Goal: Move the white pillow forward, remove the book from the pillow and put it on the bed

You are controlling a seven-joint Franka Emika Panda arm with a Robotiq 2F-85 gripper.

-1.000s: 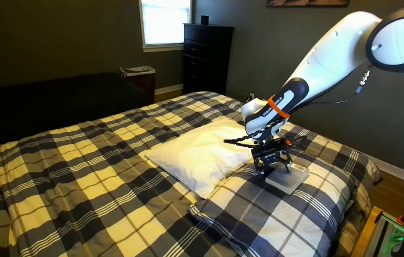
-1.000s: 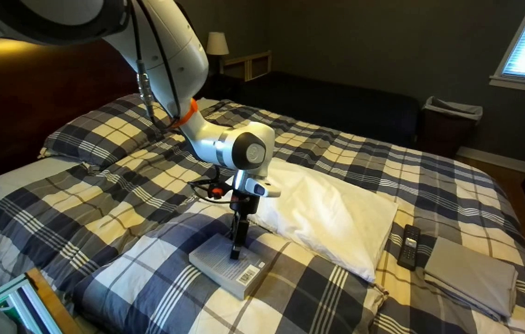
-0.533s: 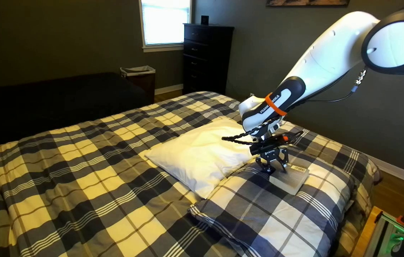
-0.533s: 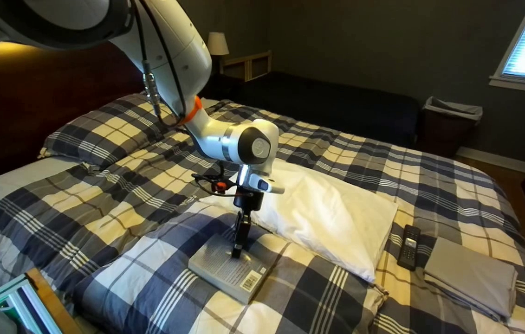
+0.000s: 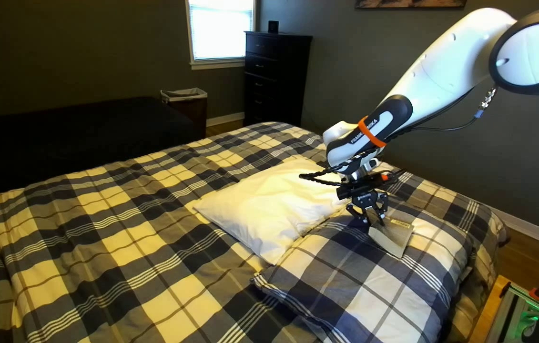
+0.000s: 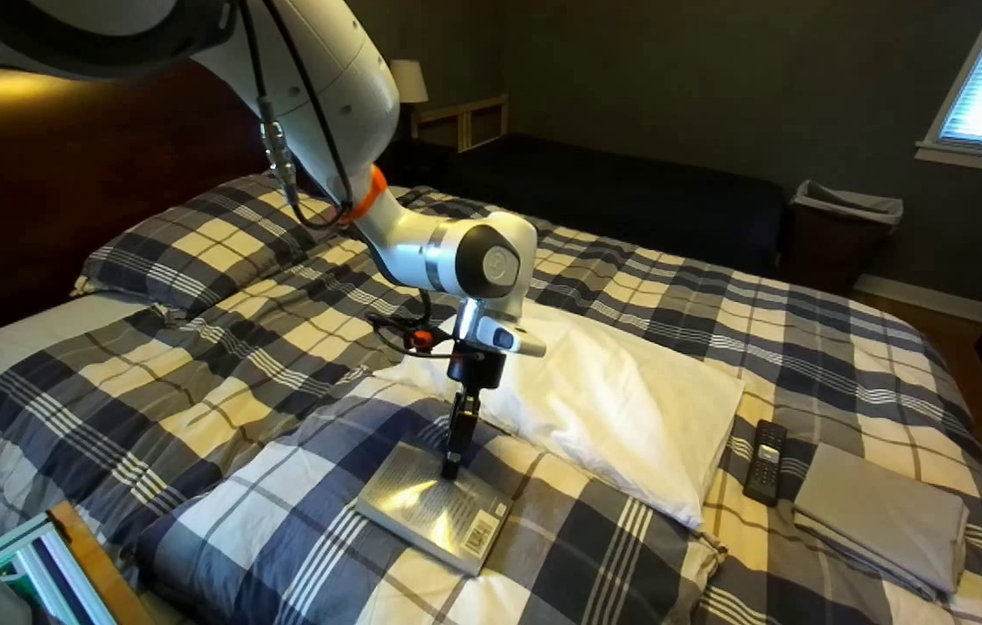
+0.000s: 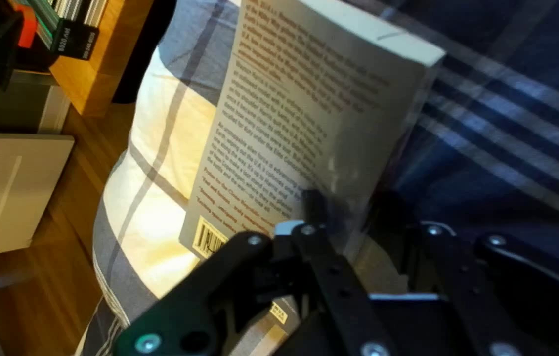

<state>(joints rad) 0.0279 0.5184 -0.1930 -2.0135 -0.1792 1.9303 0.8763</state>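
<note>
Clearly, we saw the grey paperback book (image 6: 431, 510) tilted on the navy-and-white plaid pillow (image 5: 369, 286), beside the plump white pillow (image 5: 271, 205); the black gripper (image 7: 352, 208) straddled the book's edge, fingers partly closed; we couldn't tell whether gripping.

In exterior view: open passage over bed (image 5: 121, 252), near left; obstacles farther right: white pillow (image 5: 264, 205), plaid pillow (image 5: 360, 281), book (image 5: 392, 237), robot arm (image 5: 433, 78).

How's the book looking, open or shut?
Shut: in the wrist view, the visible page edges of the book form one compact white block under its printed cover.
</note>
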